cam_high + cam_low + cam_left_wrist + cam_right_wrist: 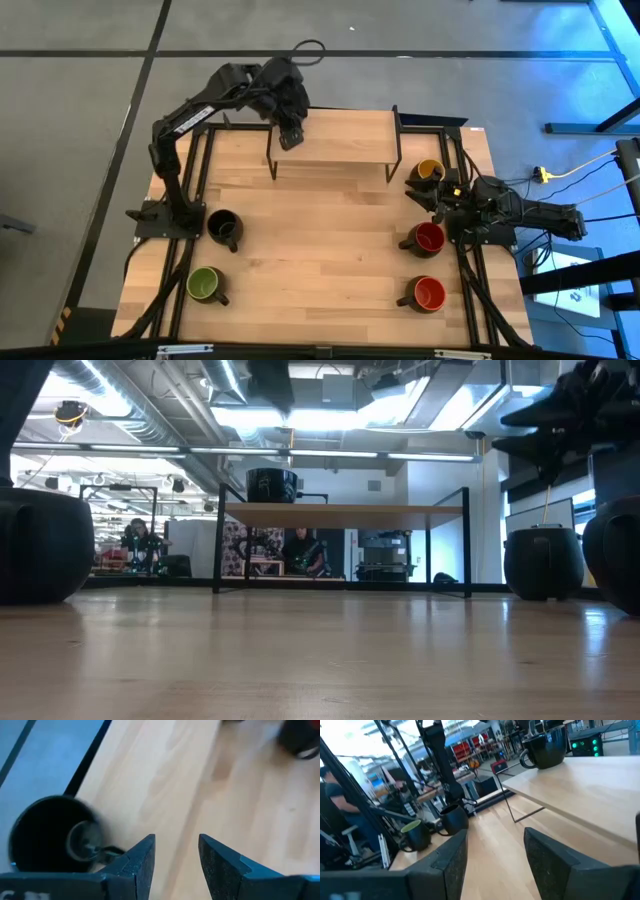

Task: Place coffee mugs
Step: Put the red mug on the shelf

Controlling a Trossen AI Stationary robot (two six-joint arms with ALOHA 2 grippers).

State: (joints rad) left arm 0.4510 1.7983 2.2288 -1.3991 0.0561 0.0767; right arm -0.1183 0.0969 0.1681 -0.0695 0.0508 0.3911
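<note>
Mugs: one black mug [47, 834] stands on the shelf [340, 140] at 12 o'clock, released; left gripper [176, 854] open above it. Right gripper [495, 852] open at 3 o'clock beside the yellow mug [430, 171].

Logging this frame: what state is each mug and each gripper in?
Shelf black mug: upright on shelf, not held.
Table black mug: upright on table.
Green mug: upright on table.
Yellow mug: upright, not held.
Dark red mug: upright.
Orange-red mug: upright.
Left gripper: open, empty, over shelf.
Right gripper: open, empty, near yellow mug.
</note>
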